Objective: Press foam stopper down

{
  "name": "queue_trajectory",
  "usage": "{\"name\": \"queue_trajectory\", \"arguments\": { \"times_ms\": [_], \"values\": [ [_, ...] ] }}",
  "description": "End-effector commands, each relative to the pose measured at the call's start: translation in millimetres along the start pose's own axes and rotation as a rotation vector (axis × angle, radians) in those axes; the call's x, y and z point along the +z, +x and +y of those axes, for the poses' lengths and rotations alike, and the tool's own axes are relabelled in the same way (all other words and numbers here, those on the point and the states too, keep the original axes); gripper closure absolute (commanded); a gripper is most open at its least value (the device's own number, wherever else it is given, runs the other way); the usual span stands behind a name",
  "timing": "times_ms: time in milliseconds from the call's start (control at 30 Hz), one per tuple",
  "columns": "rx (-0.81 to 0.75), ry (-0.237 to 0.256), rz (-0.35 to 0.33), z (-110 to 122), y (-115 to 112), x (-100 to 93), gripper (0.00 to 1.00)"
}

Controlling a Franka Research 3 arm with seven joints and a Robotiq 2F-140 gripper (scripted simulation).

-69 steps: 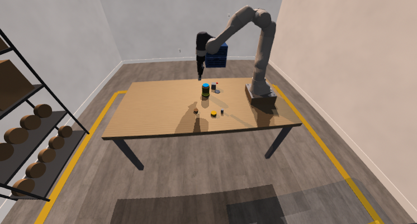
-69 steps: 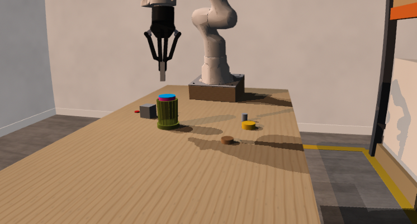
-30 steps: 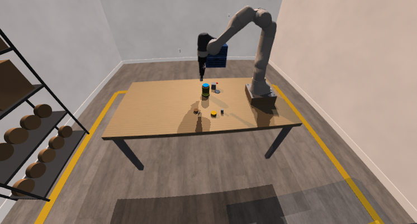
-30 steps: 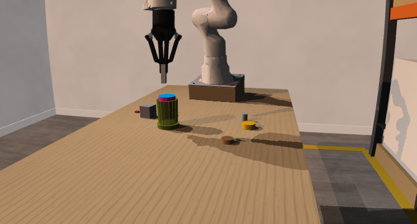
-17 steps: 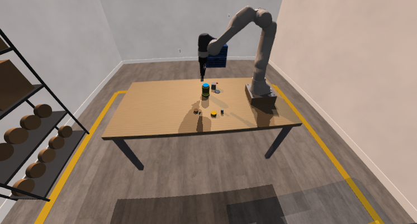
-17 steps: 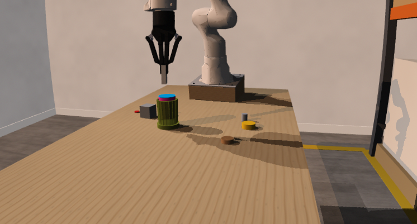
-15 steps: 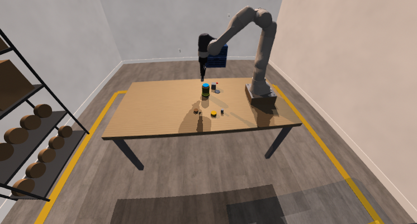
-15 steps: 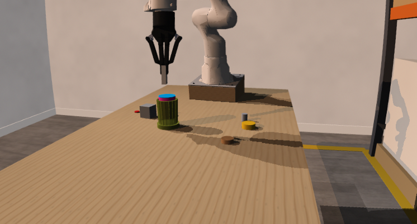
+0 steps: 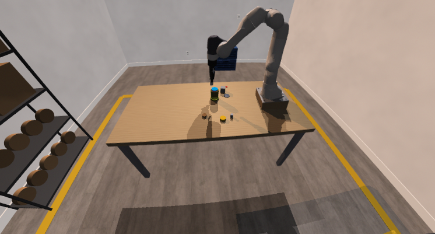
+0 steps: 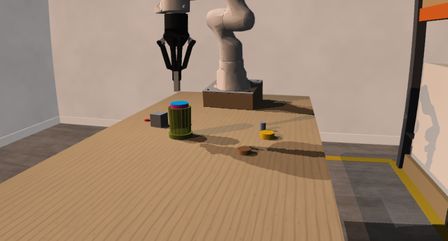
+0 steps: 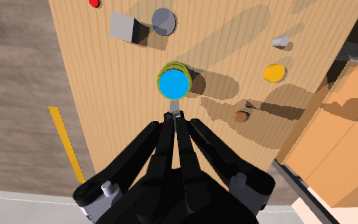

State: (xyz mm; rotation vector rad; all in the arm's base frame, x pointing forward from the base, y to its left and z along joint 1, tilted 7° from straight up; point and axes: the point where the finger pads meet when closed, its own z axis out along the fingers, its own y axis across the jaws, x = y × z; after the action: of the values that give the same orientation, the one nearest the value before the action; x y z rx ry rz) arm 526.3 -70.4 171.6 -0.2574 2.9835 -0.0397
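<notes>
In the top view, a green jar (image 9: 214,95) (image 10: 179,122) (image 11: 160,86) is being kept upright near the centre of the frame, its blue-topped stopper (image 9: 214,88) (image 10: 179,104) (image 11: 174,84) being seated in the mouth, while the gripper (image 9: 211,82) (image 10: 176,90) (image 11: 175,107) is being held above the table (image 9: 164,110) (image 10: 157,183) (image 11: 130,90).

In the exterior view, left of centre, the stopper is being shown proud of the rim, a pink band being exposed under the blue. The fingers are being kept clenched on nothing, apart from the stopper.

In the wrist view, the blue face is being seen just above centre, beyond the fingertips. Soft, springy foam is being judged likely; no grasp is being called for, only a centred push on the flat top. Off-centre force is being considered liable to tip the jar, and too deep a push to leave the foam low.
</notes>
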Motion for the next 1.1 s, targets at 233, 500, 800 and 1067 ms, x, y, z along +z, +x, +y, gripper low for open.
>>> {"name": "queue_trajectory", "arguments": {
  "times_ms": [233,500,800,1067],
  "values": [
    [0.037,-0.001,0.0,-1.1,3.9,1.6,1.0],
    [0.055,-0.002,0.004,-1.1,7.6,3.5,1.0],
    [0.071,-0.003,0.007,-1.0,11.1,5.3,1.0],
    [0.086,-0.004,0.01,-1.0,14.2,6.9,1.0]
  ]
}}
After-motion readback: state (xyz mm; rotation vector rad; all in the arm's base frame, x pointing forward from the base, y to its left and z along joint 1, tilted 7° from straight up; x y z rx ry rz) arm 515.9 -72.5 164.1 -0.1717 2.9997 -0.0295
